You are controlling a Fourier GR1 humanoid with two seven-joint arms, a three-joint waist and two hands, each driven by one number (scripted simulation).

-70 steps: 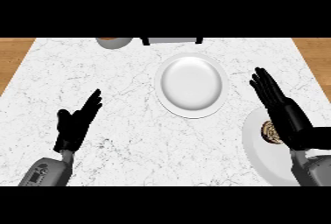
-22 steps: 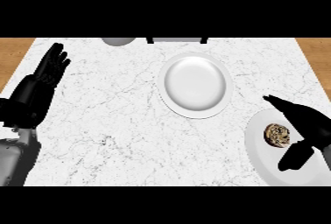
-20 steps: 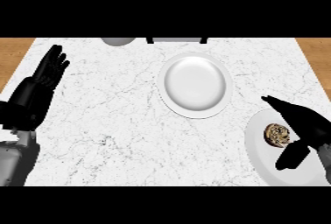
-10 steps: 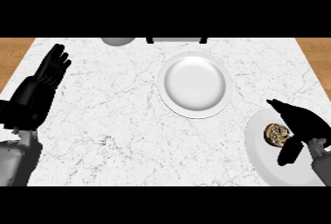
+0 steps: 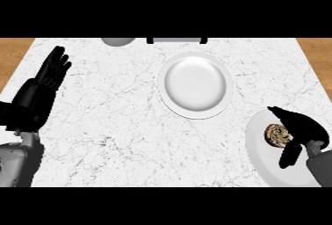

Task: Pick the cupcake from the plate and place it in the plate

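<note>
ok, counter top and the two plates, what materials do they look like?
Counter top: looks like white marble or stone, grey veining, matte. Centre plate and plate at right: plain white, smooth with soft sheen, likely glazed ceramic; plastic can't be ruled out.

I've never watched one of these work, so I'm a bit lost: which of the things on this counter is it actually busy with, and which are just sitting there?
Part of the job:
- cupcake
- near plate under the cupcake
- middle plate, nothing on it
- right hand, curling beside the cupcake

Just sitting there:
- grey round thing at the far edge
- dark object beside it
- left hand, resting open at the left
</note>
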